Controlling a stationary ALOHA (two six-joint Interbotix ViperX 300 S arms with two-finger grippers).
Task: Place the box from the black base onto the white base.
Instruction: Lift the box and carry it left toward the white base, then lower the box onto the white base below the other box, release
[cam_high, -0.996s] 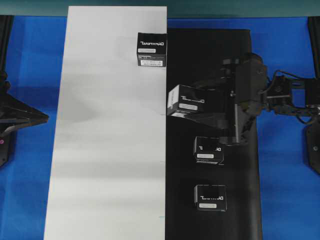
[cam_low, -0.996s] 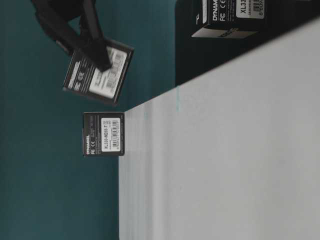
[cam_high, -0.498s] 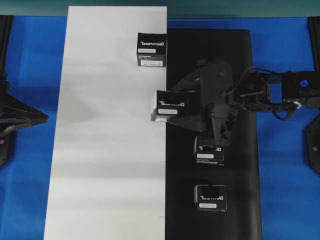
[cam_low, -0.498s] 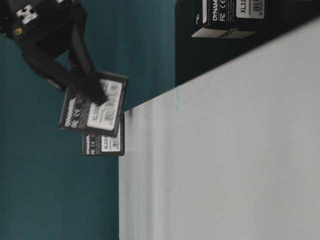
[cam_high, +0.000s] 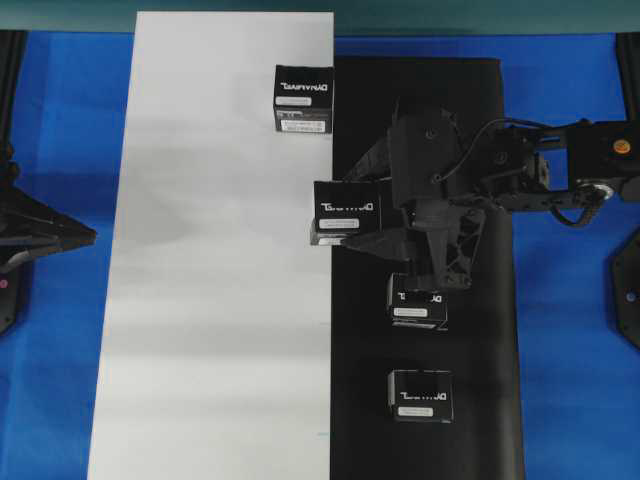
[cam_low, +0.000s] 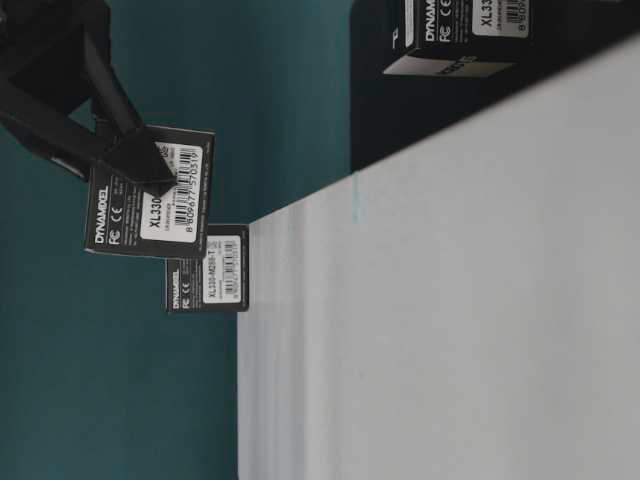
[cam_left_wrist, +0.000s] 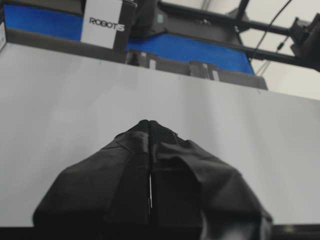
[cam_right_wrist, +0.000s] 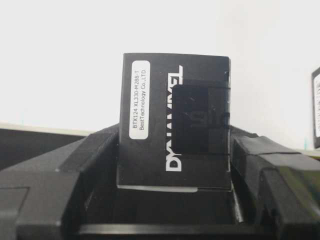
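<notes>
Over the seam between white base (cam_high: 220, 300) and black base (cam_high: 480, 150): the box (cam_high: 345, 211), clamped between the right gripper (cam_high: 368, 212) jaws, held aloft.

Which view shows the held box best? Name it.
Right wrist view: the box sits mid-frame, lettering readable, clamped in the right pincer. Overhead shows it small; table-level shows its labelled side; left wrist view misses it.

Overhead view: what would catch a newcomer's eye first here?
The right claw holds a black box in the air over the seam where the white base meets the black base. One box already sits on the white base's far edge; two boxes wait on the black base.
</notes>
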